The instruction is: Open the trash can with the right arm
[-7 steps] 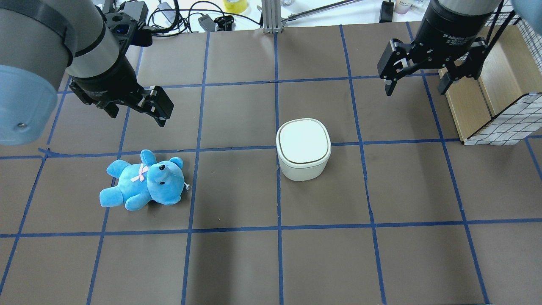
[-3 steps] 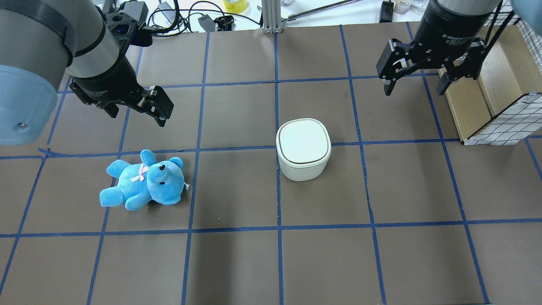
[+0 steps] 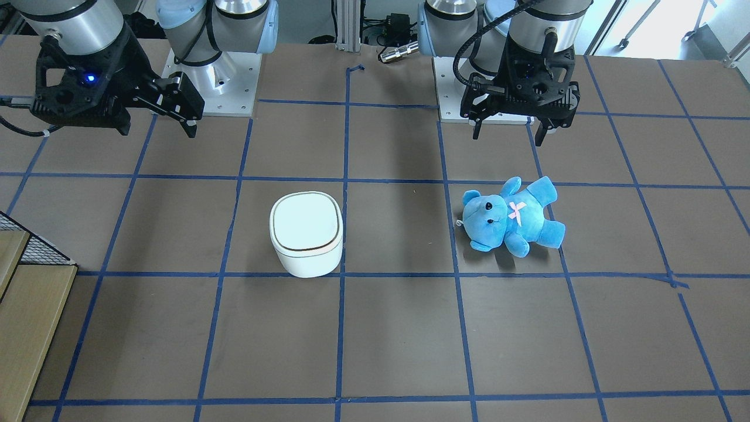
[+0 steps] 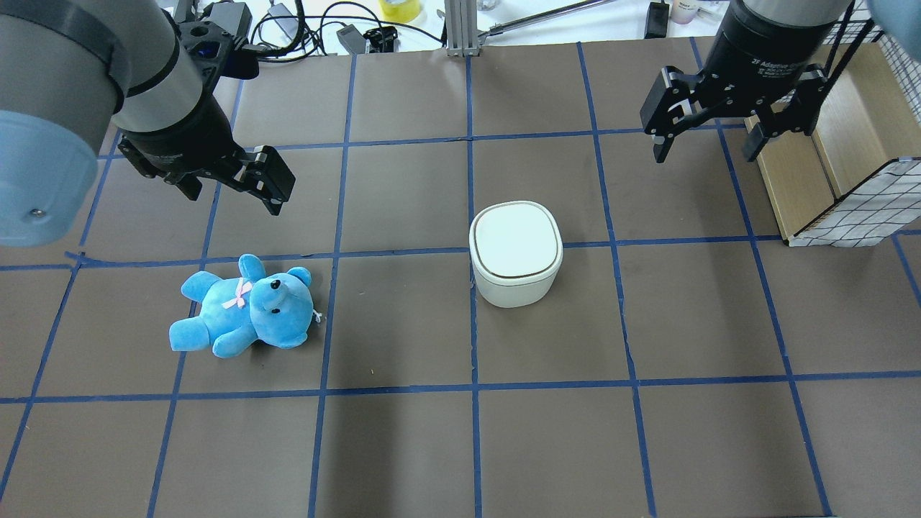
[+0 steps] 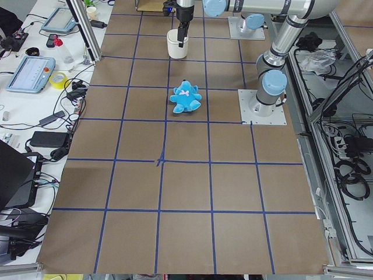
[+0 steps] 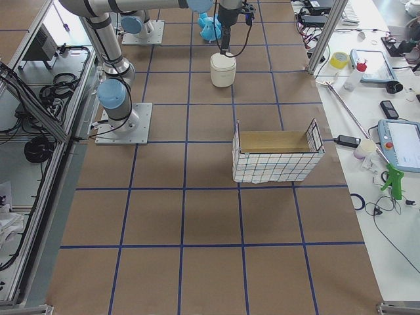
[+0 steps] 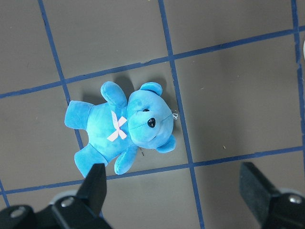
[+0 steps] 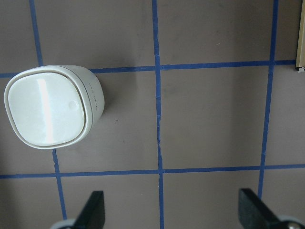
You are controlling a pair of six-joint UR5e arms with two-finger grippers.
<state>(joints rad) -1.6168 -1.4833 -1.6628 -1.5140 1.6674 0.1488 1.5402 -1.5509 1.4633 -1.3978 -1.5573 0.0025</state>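
Observation:
The white trash can stands near the table's middle with its flat lid shut; it also shows in the front view and at the left of the right wrist view. My right gripper, on the arm with the blue wrist light, hangs open and empty above the table, off to the can's far right. The right wrist view shows its fingertips wide apart. My left gripper is open and empty above the blue plush bear, which lies on its back.
A wire-mesh basket with a wooden floor stands at the table's right edge, close behind my right gripper. Cables and small gear and an aluminium post line the far edge. Blue tape marks a grid on the brown table.

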